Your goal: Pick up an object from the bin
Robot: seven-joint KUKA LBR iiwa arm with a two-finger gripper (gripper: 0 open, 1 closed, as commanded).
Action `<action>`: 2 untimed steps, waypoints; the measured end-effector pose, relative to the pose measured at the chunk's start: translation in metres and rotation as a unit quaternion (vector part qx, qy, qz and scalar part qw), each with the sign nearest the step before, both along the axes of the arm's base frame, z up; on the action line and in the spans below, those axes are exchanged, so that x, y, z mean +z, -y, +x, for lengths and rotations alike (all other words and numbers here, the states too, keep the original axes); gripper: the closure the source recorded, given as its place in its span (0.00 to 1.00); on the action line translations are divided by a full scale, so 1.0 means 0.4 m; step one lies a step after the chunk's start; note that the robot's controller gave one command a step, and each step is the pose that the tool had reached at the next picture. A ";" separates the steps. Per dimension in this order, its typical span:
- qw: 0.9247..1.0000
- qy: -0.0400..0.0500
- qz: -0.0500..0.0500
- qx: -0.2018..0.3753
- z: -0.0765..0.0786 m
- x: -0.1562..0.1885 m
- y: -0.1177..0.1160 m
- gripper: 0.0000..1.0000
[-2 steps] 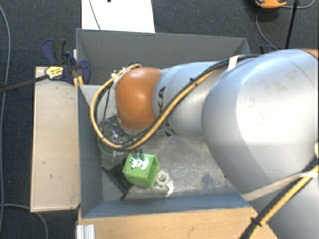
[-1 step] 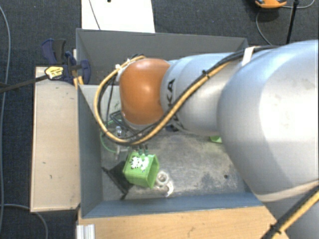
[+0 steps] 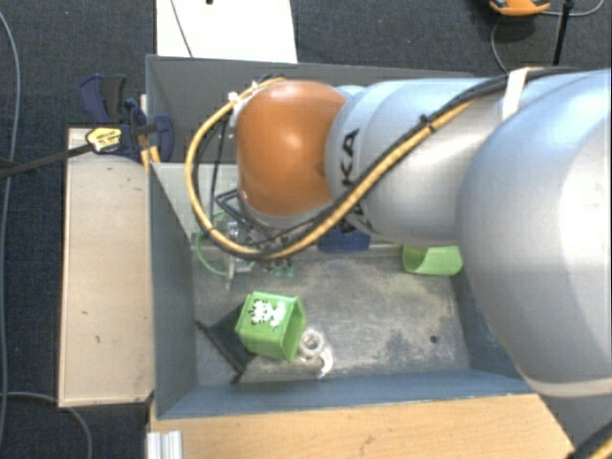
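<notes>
- My ref pt is the green cube [image 3: 270, 325] w/ a white print on its top face. It sits tilted near the front wall of the bin [image 3: 177, 352].
- The arm [image 3: 459, 161] comes in from the right and blocks most of the bin floor behind the cube.
- Its orange cover [image 3: 287, 146] hangs behind and above the cube, w/ a yellow cable [image 3: 203, 151] looped round it.
- Jaws: tucked under the orange cover. I get just some dark metalwork [image 3: 237, 208] poking out below it, behind the cube and a bit left. I can't tell if they're released, clenched or grasping anything.
- Pick target: can't say which thing it is. Nearest loose stuff to that metalwork is the green wiry bits [image 3: 212, 251], behind-left of the cube and partly under the wrist. They're too thin to ID, and contact is unclear.
- A black flat piece [image 3: 222, 344] sticks out from under the cube's left side; the rest is hidden by the cube.
- A clear ring-ish thing [image 3: 314, 350] lies against the cube's front-right corner. Its shape is hard to make out.
- A light-green block [image 3: 432, 259] lies well right of the cube and further back, w/ its top cut off by the arm.
- A blue thing [image 3: 346, 242] is behind the cube. A strip of it peeks out below the arm, so no ID.
</notes>
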State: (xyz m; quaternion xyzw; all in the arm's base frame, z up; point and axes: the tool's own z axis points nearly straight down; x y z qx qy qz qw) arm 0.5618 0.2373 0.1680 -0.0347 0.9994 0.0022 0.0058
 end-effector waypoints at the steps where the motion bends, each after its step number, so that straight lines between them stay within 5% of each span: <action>1: 1.000 -0.002 -0.001 -0.006 0.003 0.076 -0.003 1.00; 2: 1.000 0.001 0.001 -0.001 -0.021 0.247 -0.010 1.00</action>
